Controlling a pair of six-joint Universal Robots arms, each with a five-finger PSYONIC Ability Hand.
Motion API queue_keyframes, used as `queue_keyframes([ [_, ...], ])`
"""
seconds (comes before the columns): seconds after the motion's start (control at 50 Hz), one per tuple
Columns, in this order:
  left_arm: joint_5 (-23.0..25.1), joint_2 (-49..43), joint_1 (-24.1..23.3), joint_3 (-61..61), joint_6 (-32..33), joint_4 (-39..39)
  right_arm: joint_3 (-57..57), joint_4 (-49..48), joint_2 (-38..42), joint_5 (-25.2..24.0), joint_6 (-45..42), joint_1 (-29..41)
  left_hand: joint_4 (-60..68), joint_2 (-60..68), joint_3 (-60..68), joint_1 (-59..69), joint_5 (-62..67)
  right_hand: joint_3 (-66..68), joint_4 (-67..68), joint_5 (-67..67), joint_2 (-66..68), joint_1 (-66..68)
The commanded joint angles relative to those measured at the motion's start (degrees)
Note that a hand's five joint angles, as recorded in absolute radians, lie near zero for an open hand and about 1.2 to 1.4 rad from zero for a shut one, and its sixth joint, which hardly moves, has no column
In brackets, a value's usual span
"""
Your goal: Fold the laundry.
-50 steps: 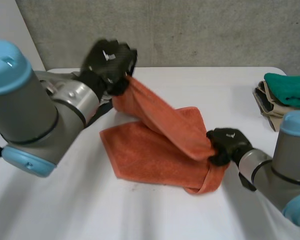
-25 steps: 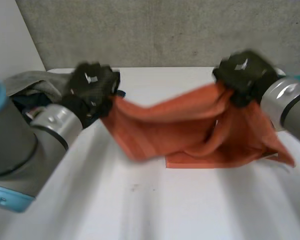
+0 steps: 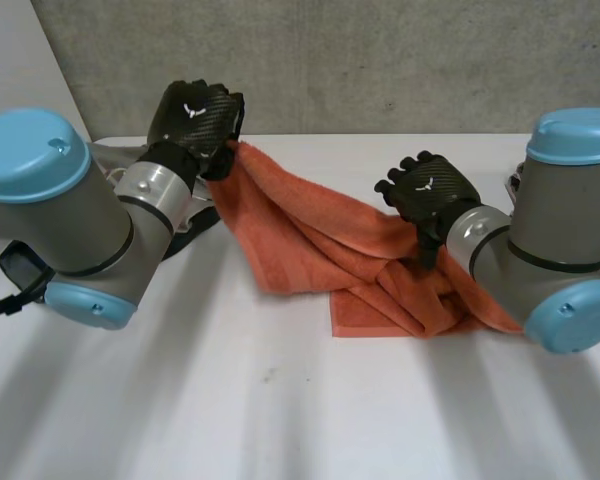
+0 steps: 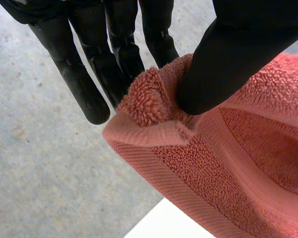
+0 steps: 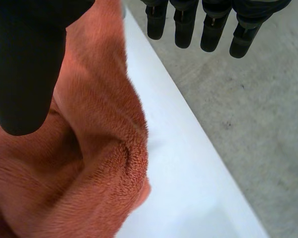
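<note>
Desk (image 3: pixel 280 400): white, bare along the near side.

Orange towel (image 3: pixel 310 235): right of centre on the desk; its nearest part lay flat with a straight near edge; behind that it was bunched in loose folds against the right arm (image 3: pixel 560 260); from the bunch a long band of cloth ran left and far, rising off the desk to the left hand.

Right hand (image 3: pixel 427 192): above the bunched right part of the towel, back of the hand facing up; in the right wrist view the fingers (image 5: pixel 208 25) were straight, spread side by side and apart from the cloth, with bare desk showing between them and the towel; the thumb (image 5: pixel 25 64) lay over a raised fold of the towel; whether it touched the fold could not be told; nothing was pinched, so hand logged as slack and unclosed.

Left hand (image 3: pixel 195 112): raised at the far left, above the far edge of the desk; in the left wrist view the thumb (image 4: pixel 228 59) pressed a hemmed corner of the towel against the straight fingers (image 4: pixel 114 59); firm pinch on that corner; cloth hung from it toward the desk.

Grey cloth (image 3: pixel 105 152): far left, mostly hidden by the left arm (image 3: pixel 70 220).

Concrete wall (image 3: pixel 380 60): behind the desk.
</note>
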Motion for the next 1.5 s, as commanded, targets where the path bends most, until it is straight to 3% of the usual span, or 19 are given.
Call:
queue_keyframes([
  [0.02,0.09,0.38,0.24,-4.35,-0.24,-0.13,7.81,2.6,-9.3,-0.84,13.39,-8.51,11.19,11.38,11.69,14.83,13.35,-1.83,-1.88,-2.65,-1.82,-2.79],
  [0.1,0.18,0.55,0.59,-5.05,-0.33,-0.22,13.53,5.85,-13.79,-1.63,12.17,-13.61,11.19,11.38,11.69,14.83,13.35,-1.83,-1.88,-2.65,-1.82,-2.79],
  [0.28,0.35,0.82,1.47,-5.58,-0.33,-0.22,27.77,8.24,-17.48,-3.3,-2.5,-24.42,11.19,11.38,11.69,14.83,13.35,-1.59,-1.64,-2.4,-1.57,-2.55],
  [0.38,0.44,0.82,1.56,-5.32,-0.33,-0.13,33.39,-2.46,-16.35,-6.46,-4.44,-26.89,11.19,11.38,11.69,14.83,13.35,12.36,12.31,11.54,12.38,11.4],
  [0.56,0.35,0.73,2.79,-5.32,-0.33,-0.13,33.93,-15.05,-6.24,-6.56,-4.53,-26.19,11.19,11.38,11.69,14.83,13.35,14.06,14.0,13.24,14.07,13.09],
  [0.6,0.35,0.73,2.7,-5.32,-0.33,-0.13,33.41,-16.11,-4.92,-6.56,-4.62,-26.19,11.19,11.38,11.69,14.83,13.35,20.08,20.03,19.26,20.1,19.12],
  [0.66,0.26,0.82,2.7,-5.49,-0.24,-0.22,31.74,-18.57,-4.21,-6.12,-4.44,-26.27,11.19,11.38,11.69,14.83,13.35,68.03,67.98,67.22,68.05,67.07],
  [0.76,0.18,3.45,2.88,-6.2,-0.07,-1.71,30.68,-19.63,-9.2,-5.06,-4.18,-26.45,11.19,11.38,11.69,14.83,13.35,68.17,68.12,67.35,68.18,67.21],
  [0.78,0.18,4.5,3.05,-6.28,-0.07,-2.32,30.16,-18.76,-14.79,-5.15,-3.57,-26.71,11.19,11.38,11.69,14.83,13.35,68.17,68.12,67.35,68.18,67.21],
  [0.88,0.26,11.87,6.03,-6.2,-0.15,-6.1,26.21,-11.57,-27.58,-6.2,-1.9,-26.63,11.19,11.38,11.69,14.83,13.35,68.17,68.12,67.35,68.18,67.21],
  [1.14,0.88,25.95,10.78,-6.46,0.37,-17.44,-0.95,30.71,-28.65,-10.51,-5.66,-27.59,11.19,11.38,11.69,14.83,13.35,68.17,68.12,67.35,68.18,67.21],
  [1.18,1.14,26.48,11.75,-7.07,0.46,-19.9,-4.12,36.25,-27.68,-10.6,-8.91,-28.21,11.19,11.38,11.69,14.83,13.35,68.17,68.12,67.35,68.18,67.21],
  [1.3,1.14,24.56,13.42,-10.15,1.07,-21.75,-4.66,37.94,-20.84,-11.13,-14.11,-28.38,11.19,11.38,11.69,14.83,13.35,68.17,68.12,67.35,68.18,67.21],
  [1.42,1.14,10.61,13.78,-7.45,9.31,-20.27,-6.49,37.67,-9.32,-9.9,-13.59,-25.05,11.19,11.38,11.69,14.83,13.35,68.17,68.12,67.35,68.18,67.21],
  [1.5,0.79,3.73,13.78,-0.15,11.88,-15.96,-15.6,32.43,-1.25,-5.79,-8.43,-20.84,11.19,11.38,11.69,14.83,13.35,68.17,68.12,67.35,68.18,67.21],
])
